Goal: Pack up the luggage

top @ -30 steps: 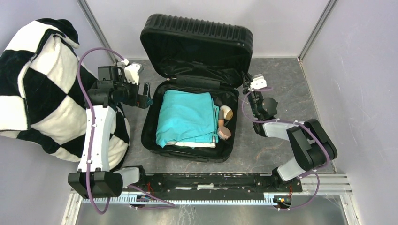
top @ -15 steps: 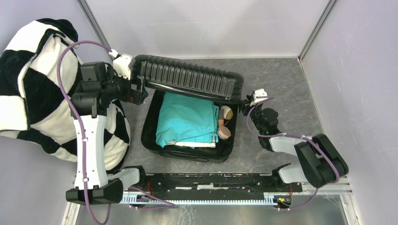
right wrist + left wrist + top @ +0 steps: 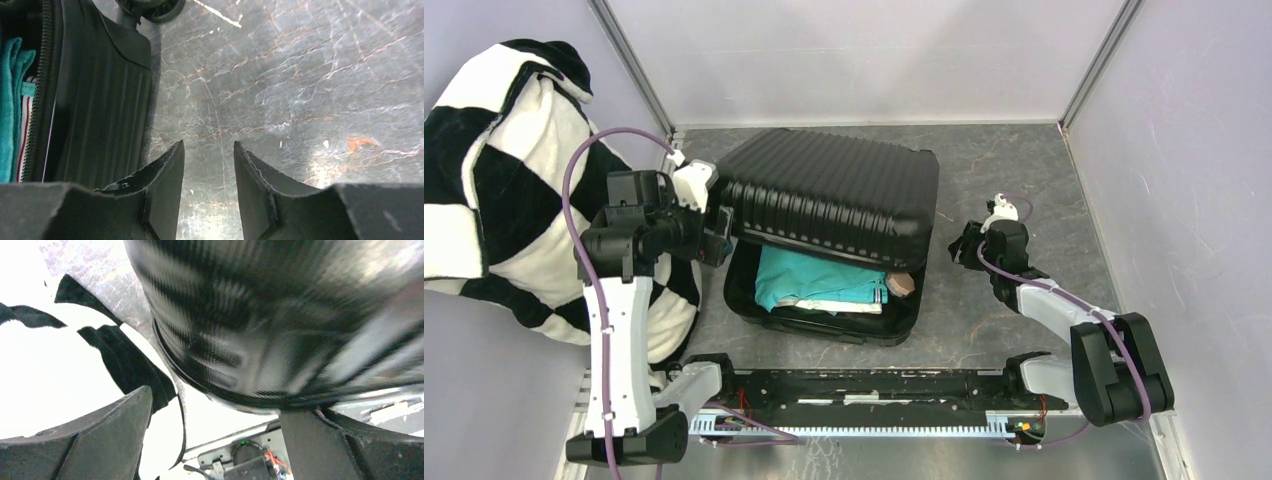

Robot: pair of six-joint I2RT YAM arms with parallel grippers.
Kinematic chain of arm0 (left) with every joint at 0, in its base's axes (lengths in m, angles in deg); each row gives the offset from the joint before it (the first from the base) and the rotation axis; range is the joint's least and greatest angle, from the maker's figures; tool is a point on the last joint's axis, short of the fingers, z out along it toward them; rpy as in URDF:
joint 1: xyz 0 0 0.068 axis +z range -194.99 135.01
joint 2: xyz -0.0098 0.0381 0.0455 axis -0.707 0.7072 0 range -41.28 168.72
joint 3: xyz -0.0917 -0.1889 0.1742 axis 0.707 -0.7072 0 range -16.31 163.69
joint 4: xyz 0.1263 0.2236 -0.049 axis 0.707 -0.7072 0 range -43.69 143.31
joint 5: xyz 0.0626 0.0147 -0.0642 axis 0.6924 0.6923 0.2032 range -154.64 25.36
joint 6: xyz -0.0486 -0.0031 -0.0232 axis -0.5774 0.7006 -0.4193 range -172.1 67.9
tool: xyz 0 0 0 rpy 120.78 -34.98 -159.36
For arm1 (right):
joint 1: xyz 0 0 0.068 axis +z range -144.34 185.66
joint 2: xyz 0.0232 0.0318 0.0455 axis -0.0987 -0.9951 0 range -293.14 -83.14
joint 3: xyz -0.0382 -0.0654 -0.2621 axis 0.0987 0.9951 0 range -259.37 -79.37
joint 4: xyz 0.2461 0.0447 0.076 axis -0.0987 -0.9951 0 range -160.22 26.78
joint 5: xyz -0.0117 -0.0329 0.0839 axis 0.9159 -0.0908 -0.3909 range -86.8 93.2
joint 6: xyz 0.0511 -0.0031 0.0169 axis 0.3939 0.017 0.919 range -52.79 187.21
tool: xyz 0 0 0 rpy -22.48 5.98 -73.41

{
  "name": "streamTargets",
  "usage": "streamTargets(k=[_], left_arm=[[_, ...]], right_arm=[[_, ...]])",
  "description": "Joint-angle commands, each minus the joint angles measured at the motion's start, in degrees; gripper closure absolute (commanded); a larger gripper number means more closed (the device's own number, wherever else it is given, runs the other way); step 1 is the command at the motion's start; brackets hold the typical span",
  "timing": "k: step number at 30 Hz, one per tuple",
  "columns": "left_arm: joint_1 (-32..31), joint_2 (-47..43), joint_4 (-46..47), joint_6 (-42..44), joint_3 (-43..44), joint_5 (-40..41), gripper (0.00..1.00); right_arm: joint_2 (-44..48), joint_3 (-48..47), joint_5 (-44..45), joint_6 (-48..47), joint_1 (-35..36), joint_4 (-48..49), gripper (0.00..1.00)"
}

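- My left gripper (image 3: 712, 218) gapes wide, gripping nothing; the luggage (image 3: 824, 325) lid (image 3: 834, 195) hangs half-lowered just ahead.
- My right gripper (image 3: 209, 145) is part open and empty, with the luggage to its left.
- I judge best: press evenly, clothes (image 3: 809, 285) tucked in.

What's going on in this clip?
Two arms are packing the luggage. Its ribbed lid sits partly lowered over the base, where teal clothes show. The left end effector, jaws wide, is at the lid's left edge. The right end effector is open and empty over the table beside the case.
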Motion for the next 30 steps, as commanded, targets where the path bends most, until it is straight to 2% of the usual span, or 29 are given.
streamTargets(k=[1,5,8,15,22,25,30], left_arm=[[0.1,-3.2,-3.8,4.7,-0.1,1.4,0.0],[0.1,-4.1,-3.0,3.2,-3.4,1.5,0.0],[0.0,-3.5,-5.4,4.4,-3.0,-1.3,0.0],[0.1,-2.9,-12.4,7.7,4.4,-5.6,0.0],[0.0,-4.8,-12.5,8.4,5.4,-3.0,0.0],[0.0,-5.3,-10.5,8.2,4.4,-2.7,0.0],[0.0,-5.2,1.6,2.9,-4.0,7.0,0.0]], right_arm=[[1.1,-2.4,-9.7,5.7,-1.5,-2.6,0.5],[2.4,-3.8,-12.6,7.5,-1.9,-2.7,0.41],[3.4,-4.3,-15.6,8.2,-2.0,-3.3,0.36],[6.3,-3.7,-12.4,8.7,-2.2,-7.6,0.37],[5.3,-4.9,-10.5,9.7,-3.5,-8.5,0.39],[5.5,-5.4,-11.3,10.5,-3.5,-8.6,0.39],[7.3,-3.4,-11.5,10.5,-3.5,-9.2,0.4]])
